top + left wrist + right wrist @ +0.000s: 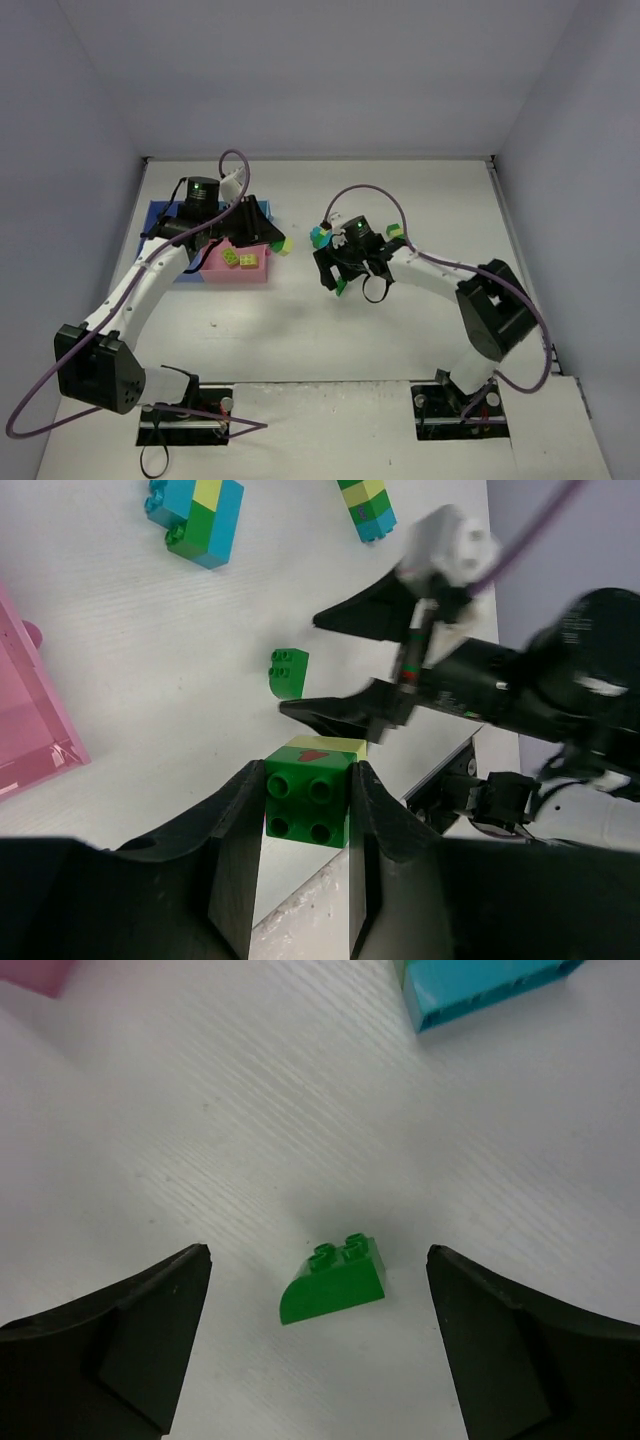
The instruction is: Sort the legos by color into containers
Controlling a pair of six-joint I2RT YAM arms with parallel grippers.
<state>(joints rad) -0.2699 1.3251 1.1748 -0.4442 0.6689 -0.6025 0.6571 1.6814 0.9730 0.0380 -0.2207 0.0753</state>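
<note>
My left gripper (272, 241) (306, 815) is shut on a dark green brick (308, 800) with a yellow-green brick stuck to it. It holds them just right of the pink tray (262, 277), which holds two yellow-green bricks (240, 260). The blue tray (158, 213) lies behind my left arm. The narrow light-blue tray is hidden. My right gripper (352, 280) (317, 1255) is open, its fingers either side of a small curved dark green brick (335, 1280) (341, 288) (289, 671) lying on the table.
A teal, yellow-green and green stack (320, 237) (197, 516) and a second small stack (396, 235) (366, 505) lie behind my right gripper. A teal brick (480, 990) shows at the top of the right wrist view. White walls enclose the table.
</note>
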